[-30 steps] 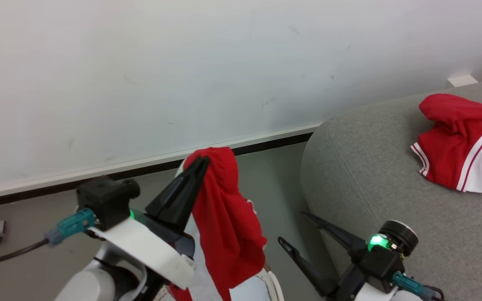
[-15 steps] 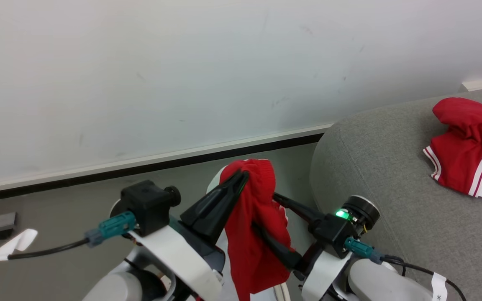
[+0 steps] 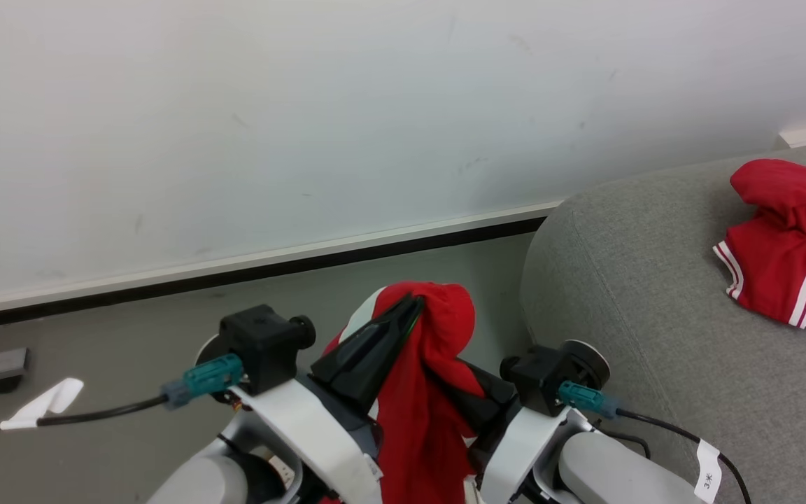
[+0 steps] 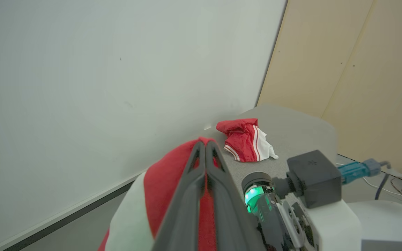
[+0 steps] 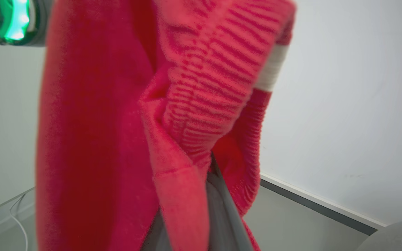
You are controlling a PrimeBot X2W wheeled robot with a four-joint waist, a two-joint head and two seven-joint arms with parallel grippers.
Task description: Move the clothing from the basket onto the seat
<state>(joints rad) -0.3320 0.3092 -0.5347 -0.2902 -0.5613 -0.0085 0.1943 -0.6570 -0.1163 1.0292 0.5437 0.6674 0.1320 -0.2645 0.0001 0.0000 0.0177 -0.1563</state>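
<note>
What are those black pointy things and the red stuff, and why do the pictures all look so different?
It's a robot with two arms. Each arm ends in a claw with two long dark fingers. One picture comes from a camera on its head, looking down at both arms. The other two come from little cameras on its wrists, looking along the fingers, so things look big and close. The left claw is shut and pinches a red garment, which hangs down from it. The right claw is pushed into the same cloth, with a fold between its fingers; I can't tell whether it pinches. On the right is a big grey sofa, and a red garment with white stripes lies on it. Behind is a pale wall.
</note>
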